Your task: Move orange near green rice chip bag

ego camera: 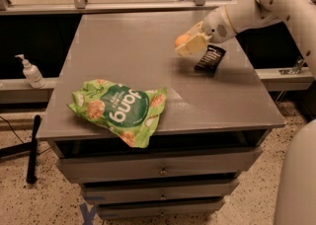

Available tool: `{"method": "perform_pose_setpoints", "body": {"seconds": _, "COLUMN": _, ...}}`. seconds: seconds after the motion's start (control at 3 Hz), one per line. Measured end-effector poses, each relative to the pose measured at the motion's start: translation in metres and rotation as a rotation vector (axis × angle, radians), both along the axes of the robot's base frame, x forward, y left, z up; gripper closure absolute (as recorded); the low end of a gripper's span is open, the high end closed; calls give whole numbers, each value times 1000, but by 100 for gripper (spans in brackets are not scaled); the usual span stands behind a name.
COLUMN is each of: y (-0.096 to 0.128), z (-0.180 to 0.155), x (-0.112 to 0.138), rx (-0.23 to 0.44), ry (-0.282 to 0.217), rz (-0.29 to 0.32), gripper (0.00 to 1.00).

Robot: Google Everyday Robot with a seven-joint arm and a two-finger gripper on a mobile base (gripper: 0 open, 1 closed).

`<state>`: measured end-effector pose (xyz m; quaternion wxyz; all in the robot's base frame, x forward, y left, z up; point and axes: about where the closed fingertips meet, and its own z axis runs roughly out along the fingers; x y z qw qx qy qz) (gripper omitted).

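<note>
1. Gripper [186, 45] on my rig pinches the orange [180, 40], low over the far right of the surface [128, 56].
2. I see the bag [118, 109] lying at the near left edge, well apart from the orange.
3. A black wrapper [210, 59] lies just beside the gripper.

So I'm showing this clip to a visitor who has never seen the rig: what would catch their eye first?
Probably the bright green rice chip bag, lying crumpled at the front left edge of the table. Next, the white arm reaching in from the right, its claw holding the orange over the far right part of the table, just beside a black bar wrapper.
</note>
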<state>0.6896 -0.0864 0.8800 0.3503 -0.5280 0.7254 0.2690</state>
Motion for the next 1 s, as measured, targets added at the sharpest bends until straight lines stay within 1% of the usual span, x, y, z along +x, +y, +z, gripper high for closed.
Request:
{"method": "perform_pose_setpoints", "body": {"seconds": 0.33, "y": -25, "z": 3, "x": -63, "rx": -17, "ry": 46, "rz": 114, "gripper": 100}}
{"method": "perform_pose_setpoints", "body": {"seconds": 0.67, "y": -38, "z": 0, "x": -118, "rx": -14, "ry": 56, "rz": 217, "gripper": 100}}
{"method": "perform_pose_setpoints", "body": {"seconds": 1.0, "y": -32, "z": -13, "x": -166, "rx": -22, "ry": 35, "rz": 327, "gripper": 100}}
